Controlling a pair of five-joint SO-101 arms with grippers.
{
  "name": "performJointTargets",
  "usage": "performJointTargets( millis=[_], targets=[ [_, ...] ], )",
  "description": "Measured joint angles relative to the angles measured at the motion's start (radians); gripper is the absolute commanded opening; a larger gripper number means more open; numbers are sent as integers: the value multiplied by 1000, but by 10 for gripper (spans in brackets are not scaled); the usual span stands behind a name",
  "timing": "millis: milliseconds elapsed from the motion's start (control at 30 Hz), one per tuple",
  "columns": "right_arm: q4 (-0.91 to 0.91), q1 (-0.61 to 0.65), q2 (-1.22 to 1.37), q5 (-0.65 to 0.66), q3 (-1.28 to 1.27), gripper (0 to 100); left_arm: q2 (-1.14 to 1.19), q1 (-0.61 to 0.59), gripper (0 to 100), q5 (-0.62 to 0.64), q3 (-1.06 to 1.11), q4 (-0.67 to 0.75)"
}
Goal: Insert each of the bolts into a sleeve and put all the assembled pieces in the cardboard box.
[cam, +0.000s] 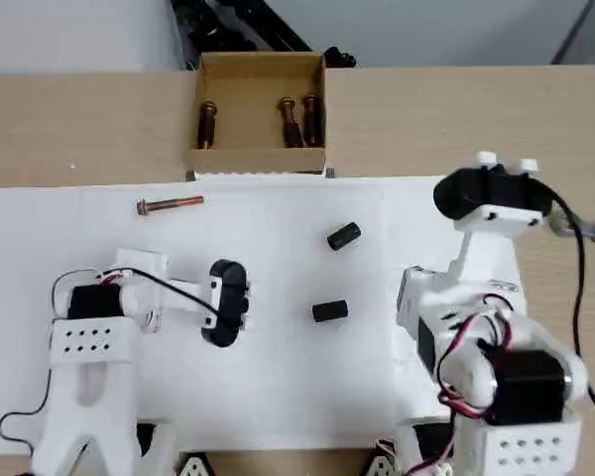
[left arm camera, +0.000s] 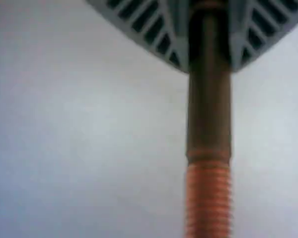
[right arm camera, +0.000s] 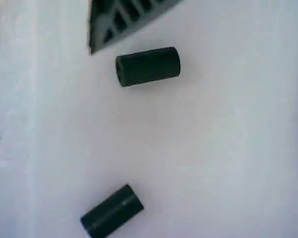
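Note:
My left gripper (cam: 226, 302) (left arm camera: 208, 54) hangs over the white sheet, left of centre, shut on a copper bolt (left arm camera: 208, 139) whose threaded end points away from the jaws. A second bolt (cam: 169, 205) lies loose near the sheet's far left. Two black sleeves (cam: 344, 236) (cam: 329, 310) lie on their sides mid-sheet, the same pair of sleeves (right arm camera: 147, 66) (right arm camera: 111, 210) showing in the right wrist view. My right gripper (cam: 466, 193) is held high at the right, apart from them. The cardboard box (cam: 258, 159) at the back holds three assembled pieces (cam: 290, 121).
The white sheet (cam: 278, 377) covers most of the wooden table (cam: 69, 119). Both arm bases stand at the near edge. A cable (cam: 580, 233) runs off the right arm. Dark equipment sits behind the box.

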State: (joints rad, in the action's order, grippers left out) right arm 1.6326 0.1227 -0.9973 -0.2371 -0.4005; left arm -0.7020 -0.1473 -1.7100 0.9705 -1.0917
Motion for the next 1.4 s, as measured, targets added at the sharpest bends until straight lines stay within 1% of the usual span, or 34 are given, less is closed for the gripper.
performJointTargets(
  millis=[100, 200, 333, 633, 733, 833, 933, 1067, 1133, 1267, 1400],
  targets=[
    [-9, 5, 63, 0, 0, 154, 0, -8, 8, -9, 23, 55],
    [-9, 0, 83, 0, -2, 154, 0, -8, 16, -12, 23, 74],
    [-9, 3, 91, 0, 34, 154, 0, -8, 104, -8, 23, 86],
    [-9, 3, 94, 0, 60, 154, 0, -8, 279, 55, 23, 115],
    [-9, 3, 94, 0, 60, 154, 0, -8, 296, 77, 23, 120],
    [-9, 3, 94, 0, 60, 154, 0, -8, 296, 149, 0, 127],
    [-9, 3, 94, 0, 60, 154, 0, -8, 295, 269, -52, 124],
    [-2, 3, 94, 0, 60, 154, 0, -8, 295, 508, -141, 61],
    [9, 3, 94, 0, 60, 154, 0, -8, 295, 680, -187, 29],
    [11, 3, 94, -9, 60, 154, 0, -8, 295, 1086, -239, -75],
    [11, 3, 94, -41, 60, 154, 0, -8, 295, 1432, -252, -184]
  ],
)
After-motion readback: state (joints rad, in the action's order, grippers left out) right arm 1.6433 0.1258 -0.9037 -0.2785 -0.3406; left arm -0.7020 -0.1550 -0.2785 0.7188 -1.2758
